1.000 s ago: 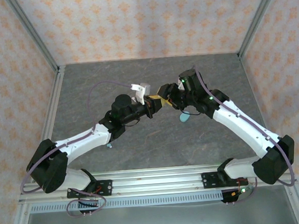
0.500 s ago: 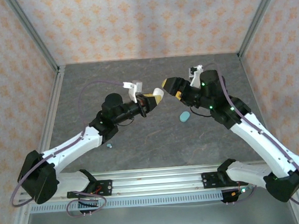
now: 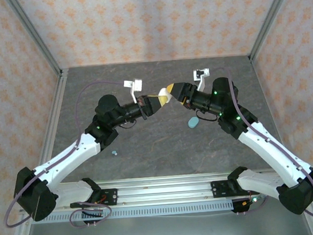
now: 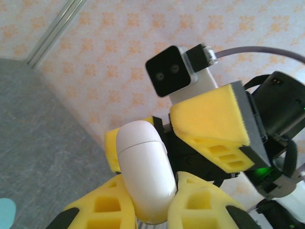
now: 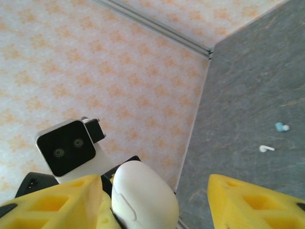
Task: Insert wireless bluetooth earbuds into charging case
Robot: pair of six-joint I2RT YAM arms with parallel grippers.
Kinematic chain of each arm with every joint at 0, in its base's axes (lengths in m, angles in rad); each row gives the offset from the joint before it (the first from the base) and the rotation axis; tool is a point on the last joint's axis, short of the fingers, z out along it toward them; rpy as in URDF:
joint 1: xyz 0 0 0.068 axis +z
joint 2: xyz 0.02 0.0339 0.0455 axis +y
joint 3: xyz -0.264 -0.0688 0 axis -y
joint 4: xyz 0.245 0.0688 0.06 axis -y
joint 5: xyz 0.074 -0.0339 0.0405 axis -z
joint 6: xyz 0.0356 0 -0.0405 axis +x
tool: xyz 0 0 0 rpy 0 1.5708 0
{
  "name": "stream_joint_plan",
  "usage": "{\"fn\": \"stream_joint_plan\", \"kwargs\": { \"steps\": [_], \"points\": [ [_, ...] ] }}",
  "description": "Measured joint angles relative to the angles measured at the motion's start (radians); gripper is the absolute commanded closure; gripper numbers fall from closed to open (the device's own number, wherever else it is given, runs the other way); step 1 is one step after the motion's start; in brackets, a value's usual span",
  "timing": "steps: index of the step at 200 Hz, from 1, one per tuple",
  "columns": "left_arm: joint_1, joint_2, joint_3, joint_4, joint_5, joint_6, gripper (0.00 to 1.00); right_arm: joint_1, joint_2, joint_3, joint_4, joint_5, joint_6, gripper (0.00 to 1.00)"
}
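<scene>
Tabletop (image 3: 147, 145) of veined grey lies between walls (image 3: 139, 22) papered in orange flowers, aluminium rails (image 3: 54, 111) along its edges. Above its middle the left gripper (image 4: 150, 205) pinches a closed white charging case (image 4: 145, 171) by one end, and the right gripper (image 5: 153, 183) is spread around the other end — one finger just beside it, the other well clear. A teal earbud (image 5: 281, 127) and a white earbud (image 5: 266, 148) lie near each other by the table's near edge, left of centre, well apart from both grippers.

Charging case (image 4: 145, 176) sits in left gripper (image 3: 158, 101) jaws, raised over mid-bench (image 3: 159, 160). Right gripper (image 3: 172, 89) meets it from the right. Two earbuds lie on the bench, near-left.
</scene>
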Motion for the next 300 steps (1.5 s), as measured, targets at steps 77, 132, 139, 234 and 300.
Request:
{"fn": "stream_joint_plan", "kwargs": {
  "steps": [77, 132, 139, 234, 300],
  "points": [
    [0.000, -0.005, 0.015, 0.002, 0.024, -0.056, 1.00, 0.000, -0.002, -0.056, 0.158, -0.076, 0.047, 0.52],
    [0.001, -0.002, 0.029, 0.006, 0.035, -0.085, 1.00, 0.009, 0.010, -0.056, 0.193, -0.121, 0.042, 0.70],
    [0.002, -0.002, 0.030, 0.006, 0.035, -0.086, 1.00, 0.008, 0.011, -0.056, 0.195, -0.121, 0.041, 0.72],
    [0.002, -0.104, 0.041, -0.171, 0.030, 0.035, 0.74, 0.029, 0.013, -0.057, 0.217, -0.180, 0.011, 0.85],
    [0.007, -0.211, 0.047, -0.407, 0.000, 0.196, 0.42, 0.018, 0.015, -0.040, 0.124, -0.161, -0.108, 0.87]
  ]
}}
